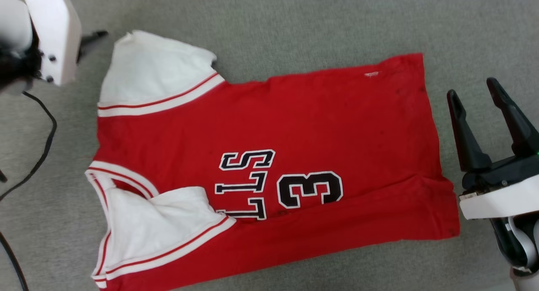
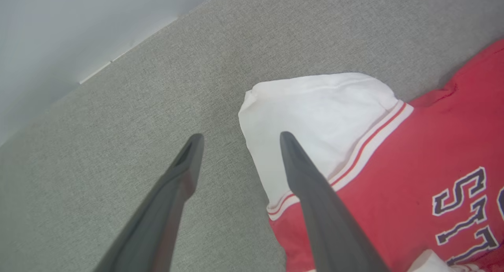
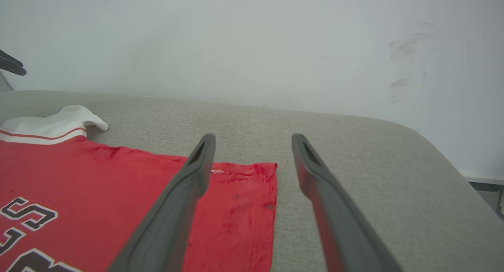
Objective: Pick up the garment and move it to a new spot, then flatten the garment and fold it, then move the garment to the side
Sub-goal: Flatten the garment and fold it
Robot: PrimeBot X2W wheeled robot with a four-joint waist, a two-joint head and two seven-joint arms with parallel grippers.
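The red jersey lies spread flat in the middle of a grey cloth-covered surface. Its front faces up, its neck and armholes point toward the robot's left and its hem toward the right. The two white parts at the left end are its sleeves: one spread outward at the far corner and another folded over the front at the near corner, each edged with white-and-red striped trim. Black white-edged letters and a number 3 sit sideways on the front. The near long edge is folded up over the front and hides part of the lettering.

The left gripper is at the far left corner of the jersey, its two fingers spread apart and empty. In its wrist view one finger crosses the white far sleeve and the other is over bare grey surface; whether either touches cannot be told. The right gripper is just beside the hem, off the cloth, its fingers also spread wide and holding nothing.

A black cable shows to the left of the jersey, apart from it. A pale wall rises behind the surface, marked with a few dark scuffs
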